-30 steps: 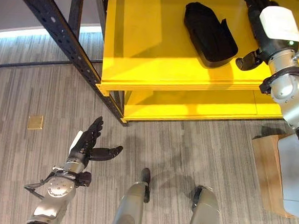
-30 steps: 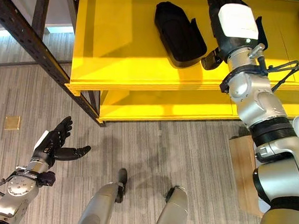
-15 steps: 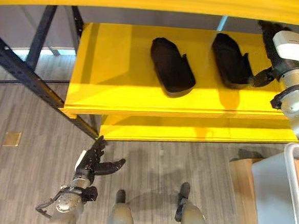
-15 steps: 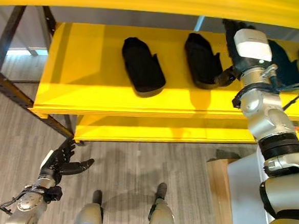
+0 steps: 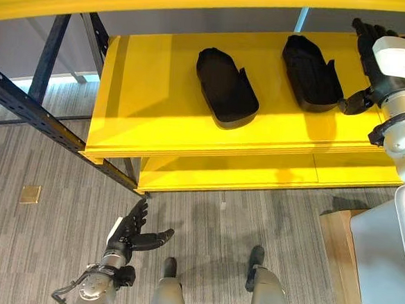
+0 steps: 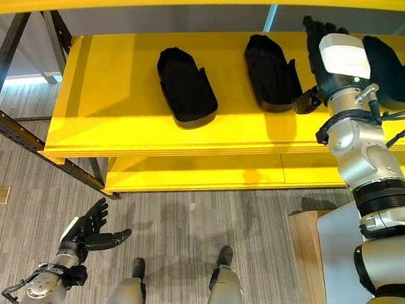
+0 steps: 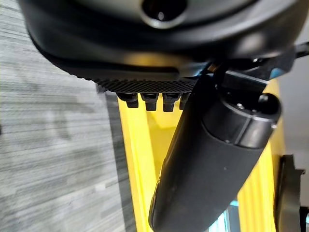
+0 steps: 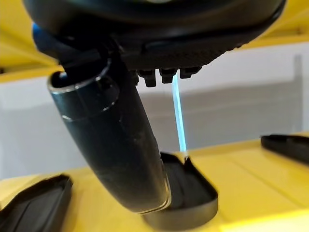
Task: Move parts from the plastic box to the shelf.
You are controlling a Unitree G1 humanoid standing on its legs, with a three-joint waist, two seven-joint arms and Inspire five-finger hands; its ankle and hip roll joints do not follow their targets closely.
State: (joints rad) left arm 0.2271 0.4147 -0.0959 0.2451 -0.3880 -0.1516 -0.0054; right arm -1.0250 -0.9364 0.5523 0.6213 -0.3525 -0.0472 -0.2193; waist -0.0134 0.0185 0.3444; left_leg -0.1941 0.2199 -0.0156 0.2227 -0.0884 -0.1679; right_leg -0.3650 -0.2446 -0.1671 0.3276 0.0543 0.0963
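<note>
Overhead, matte black moulded parts [image 5: 226, 86] line the smooth yellow shelf [image 5: 150, 106]; both hands [image 6: 332, 60] [image 5: 129, 232] splay empty.

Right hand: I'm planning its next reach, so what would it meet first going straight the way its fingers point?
Probably nothing on the shelf: the right hand, open between two black parts, points toward the grey wall behind. Depth is unclear.

Bright overhead light on the yellow shelf [image 5: 157, 107], with soft shadows cast toward its front edge by the black parts [image 5: 224, 87] and beneath it on the floor [image 5: 61, 184]; wrist views blurred at close range.
</note>
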